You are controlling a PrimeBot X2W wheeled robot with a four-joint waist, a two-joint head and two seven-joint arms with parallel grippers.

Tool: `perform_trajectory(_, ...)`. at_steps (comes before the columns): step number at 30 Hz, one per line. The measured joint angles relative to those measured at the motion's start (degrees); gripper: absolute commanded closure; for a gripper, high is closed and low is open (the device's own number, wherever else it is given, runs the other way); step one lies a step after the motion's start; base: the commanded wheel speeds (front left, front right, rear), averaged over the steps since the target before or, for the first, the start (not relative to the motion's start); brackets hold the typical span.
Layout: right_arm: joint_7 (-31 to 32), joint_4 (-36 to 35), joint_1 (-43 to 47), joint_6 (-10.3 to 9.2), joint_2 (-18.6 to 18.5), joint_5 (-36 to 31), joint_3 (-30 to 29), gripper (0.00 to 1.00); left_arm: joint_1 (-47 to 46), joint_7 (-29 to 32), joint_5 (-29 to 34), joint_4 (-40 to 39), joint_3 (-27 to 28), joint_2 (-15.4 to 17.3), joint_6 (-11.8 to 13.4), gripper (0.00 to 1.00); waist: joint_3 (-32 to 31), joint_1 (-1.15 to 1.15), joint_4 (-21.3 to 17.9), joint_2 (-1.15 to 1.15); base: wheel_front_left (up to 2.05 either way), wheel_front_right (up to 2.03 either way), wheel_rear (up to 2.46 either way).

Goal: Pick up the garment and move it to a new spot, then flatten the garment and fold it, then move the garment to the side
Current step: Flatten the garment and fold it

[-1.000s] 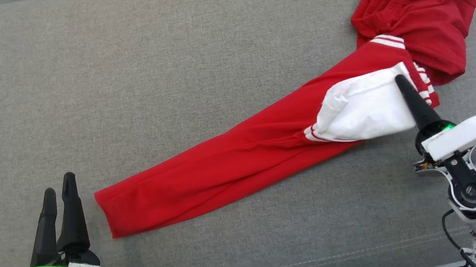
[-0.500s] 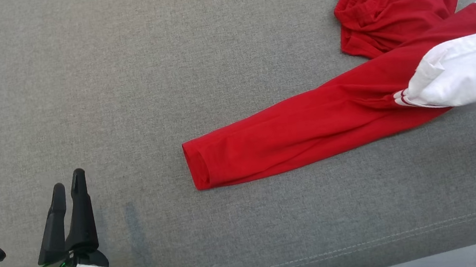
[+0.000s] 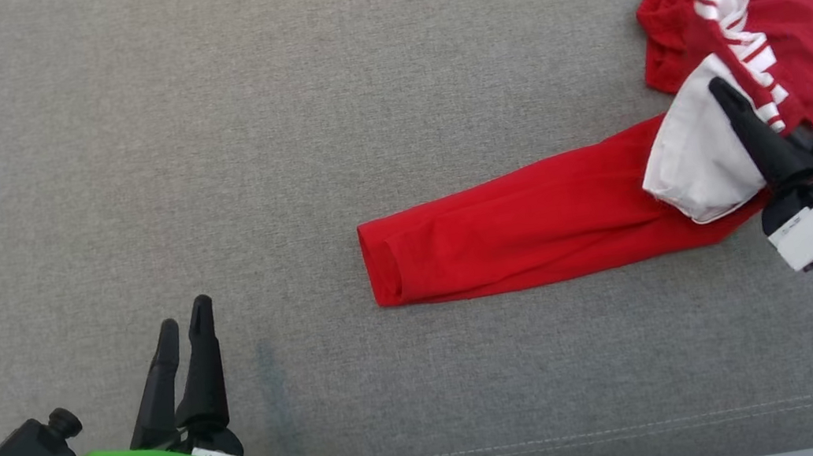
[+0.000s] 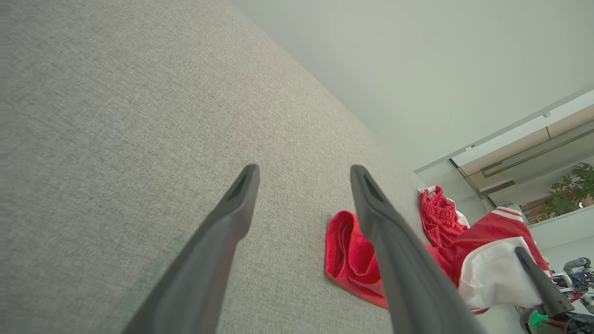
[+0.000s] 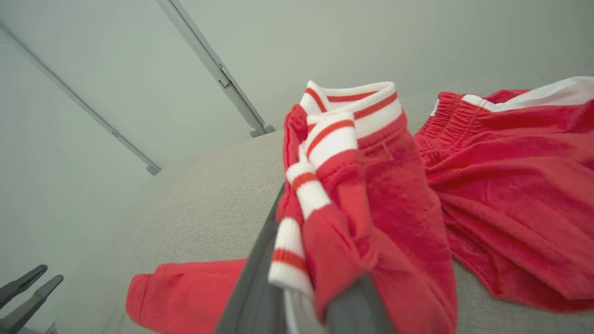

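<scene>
My right gripper (image 3: 720, 92), at the right edge, is clenched on the shirt (image 3: 526, 231), which trails left across the grey cushion (image 3: 202, 129). My left gripper (image 3: 184, 323), at the lower left, stands released.

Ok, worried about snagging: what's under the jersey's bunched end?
The right claw, shut on the striped trim of the jersey; red shorts lie partly behind. The grey surface directly beneath is covered.
</scene>
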Motion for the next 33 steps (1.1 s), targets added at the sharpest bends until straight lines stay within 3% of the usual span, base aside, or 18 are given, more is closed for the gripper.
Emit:
perform_trajectory(4,2.4,-3.2,-0.7,-0.64,0.2,-2.7,3.3,1.0,-0.3,0.0,0.0,0.6,-1.1,-1.3,-0.7,0.0,-0.4,0.0,2.2,0.0,0.0,0.0,0.0)
perform_trajectory(14,7.0,-5.0,-1.3,-5.84,3.0,-8.9,10.3,1.0,-2.5,-0.6,-0.1,2.7,-2.4,-4.1,-1.8,0.0,0.0,0.0,8.9,0.0,0.0,0.0,0.0)
perform_trajectory(24,9.5,-2.3,-2.6,-5.8,8.2,-14.7,19.4,1.0,-4.5,-1.6,-0.1,6.2,-1.8,-5.1,-3.3,0.0,1.5,0.0,14.1,0.0,0.0,0.0,0.0)
perform_trajectory(33,10.0,0.2,-6.1,-5.23,9.6,-19.6,22.1,1.0,-5.0,-2.1,-0.1,8.5,-1.5,-5.4,-4.2,0.0,0.9,0.0,13.1,0.0,0.0,0.0,0.0)
